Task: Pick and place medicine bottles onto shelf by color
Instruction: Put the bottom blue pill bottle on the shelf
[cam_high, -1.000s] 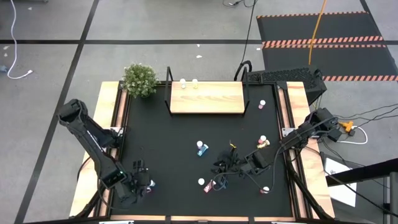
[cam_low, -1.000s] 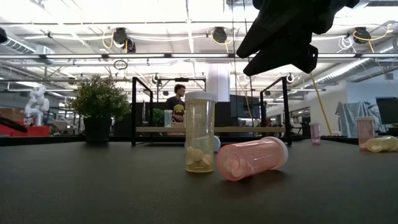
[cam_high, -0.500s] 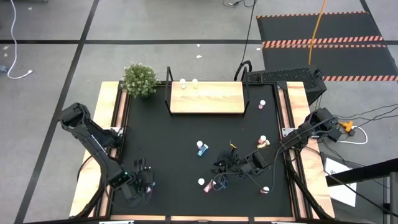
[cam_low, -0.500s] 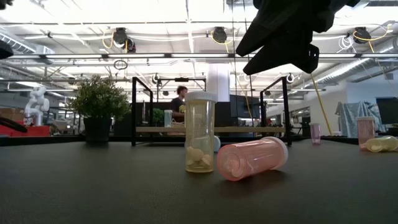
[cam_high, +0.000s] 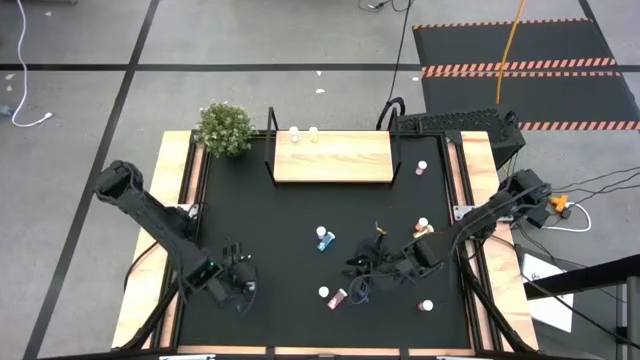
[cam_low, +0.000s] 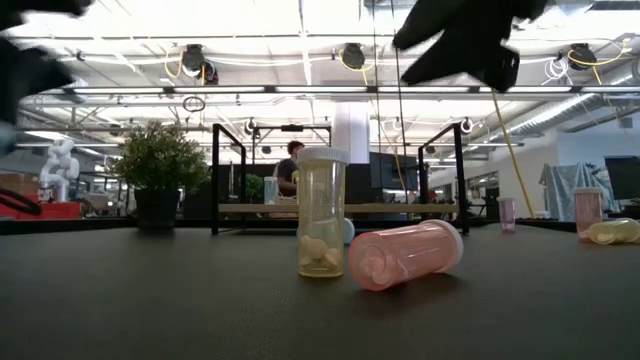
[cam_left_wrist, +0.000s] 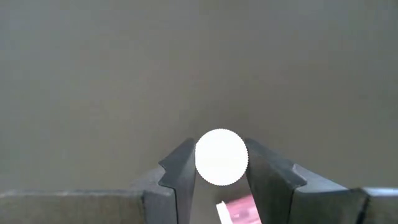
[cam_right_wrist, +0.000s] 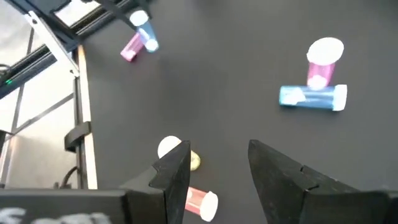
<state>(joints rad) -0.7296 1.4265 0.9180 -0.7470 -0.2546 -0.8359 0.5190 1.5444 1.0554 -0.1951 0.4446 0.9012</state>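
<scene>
My left gripper (cam_left_wrist: 221, 171) clamps a white-capped bottle (cam_left_wrist: 221, 157) above the table's near-left corner, my right gripper (cam_right_wrist: 217, 165) hangs open over the scattered bottles, and the shelf (cam_high: 333, 158) stands far back.

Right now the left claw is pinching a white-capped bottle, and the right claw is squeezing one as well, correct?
Only half right. The left gripper does clamp a white-capped bottle, but the right gripper holds nothing: the right wrist view shows bare black table between its parted fingers, with a pink bottle lying and a yellow bottle standing beside them.
</scene>
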